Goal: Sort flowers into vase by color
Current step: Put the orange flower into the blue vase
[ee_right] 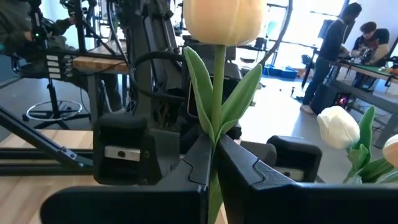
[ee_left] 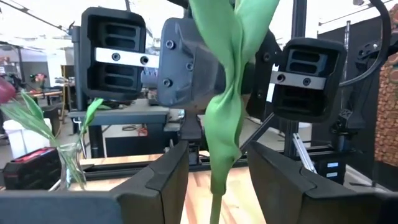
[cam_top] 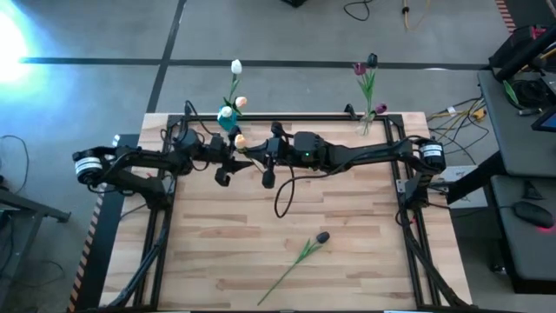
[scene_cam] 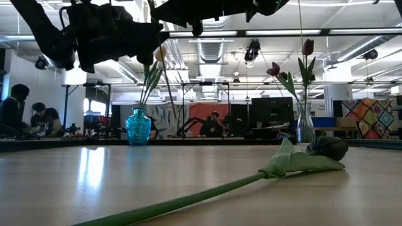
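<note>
My right gripper [ee_right: 214,155] is shut on a peach tulip [ee_right: 224,18] and holds it above the table's far middle, beside the blue vase [cam_top: 228,117]. My left gripper [ee_left: 217,171] stands open facing it. Its fingers are on either side of the tulip's lower stem and leaf [ee_left: 225,130] and do not touch them. The blue vase holds white and peach tulips. A clear vase [cam_top: 367,117] at the far right holds dark purple and pink ones. A dark-headed tulip [cam_top: 320,237] lies flat on the table near the front. My right gripper pinches the peach tulip's stem [ee_right: 215,144] between its two fingers, just below where the leaves branch off. The fingers come in level from the table's right side and lie across the stem. The tulip stands upright with its head up, lifted clear of the table.
The two vases stand at the table's far edge, the blue one [scene_cam: 138,125] left of the middle and the clear one [scene_cam: 306,129] to the right. Bare wood lies around the dark tulip [scene_cam: 326,147] near the front. People sit and stand in the room beyond.
</note>
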You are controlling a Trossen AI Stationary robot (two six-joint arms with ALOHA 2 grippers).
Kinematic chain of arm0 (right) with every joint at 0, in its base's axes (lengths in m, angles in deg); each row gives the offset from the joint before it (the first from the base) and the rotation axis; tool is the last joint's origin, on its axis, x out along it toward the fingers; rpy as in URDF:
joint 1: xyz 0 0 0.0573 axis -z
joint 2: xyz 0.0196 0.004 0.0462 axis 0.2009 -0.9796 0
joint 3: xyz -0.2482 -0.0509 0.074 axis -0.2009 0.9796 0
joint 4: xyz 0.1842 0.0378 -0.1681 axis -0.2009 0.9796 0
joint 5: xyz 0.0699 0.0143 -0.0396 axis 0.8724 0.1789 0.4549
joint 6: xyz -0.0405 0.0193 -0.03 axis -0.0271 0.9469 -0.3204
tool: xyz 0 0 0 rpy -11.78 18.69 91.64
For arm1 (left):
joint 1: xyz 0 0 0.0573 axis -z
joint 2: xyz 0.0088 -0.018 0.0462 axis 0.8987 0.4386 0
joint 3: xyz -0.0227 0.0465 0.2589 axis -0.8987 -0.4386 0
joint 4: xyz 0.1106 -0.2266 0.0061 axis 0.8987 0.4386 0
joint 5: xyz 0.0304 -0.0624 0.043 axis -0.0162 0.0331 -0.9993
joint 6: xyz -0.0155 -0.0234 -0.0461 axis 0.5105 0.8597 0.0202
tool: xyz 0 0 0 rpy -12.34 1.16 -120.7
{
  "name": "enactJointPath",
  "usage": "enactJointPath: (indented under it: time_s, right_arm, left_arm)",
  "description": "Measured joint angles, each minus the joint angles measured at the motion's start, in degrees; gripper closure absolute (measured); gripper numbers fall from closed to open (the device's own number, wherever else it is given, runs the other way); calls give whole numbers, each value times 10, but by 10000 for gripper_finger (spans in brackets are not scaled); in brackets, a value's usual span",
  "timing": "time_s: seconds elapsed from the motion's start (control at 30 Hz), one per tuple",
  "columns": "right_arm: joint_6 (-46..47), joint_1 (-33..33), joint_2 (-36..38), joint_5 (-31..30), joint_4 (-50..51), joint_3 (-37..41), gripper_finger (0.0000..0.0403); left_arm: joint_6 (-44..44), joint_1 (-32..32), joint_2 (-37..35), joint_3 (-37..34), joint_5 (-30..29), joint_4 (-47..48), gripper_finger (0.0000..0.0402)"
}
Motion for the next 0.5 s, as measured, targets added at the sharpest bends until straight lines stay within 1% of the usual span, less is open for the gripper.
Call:
enactJointPath:
  time_s: [0.17, 0.5]
  right_arm:
    - [-5, 0, 0, 0, 0, 0, 390]
    - [-8, 0, 0, -5, 1, 0, 390]
  left_arm:
    - [4, 0, 4, 3, 7, -15, 286]
    - [14, 0, -4, 2, 4, -31, 388]
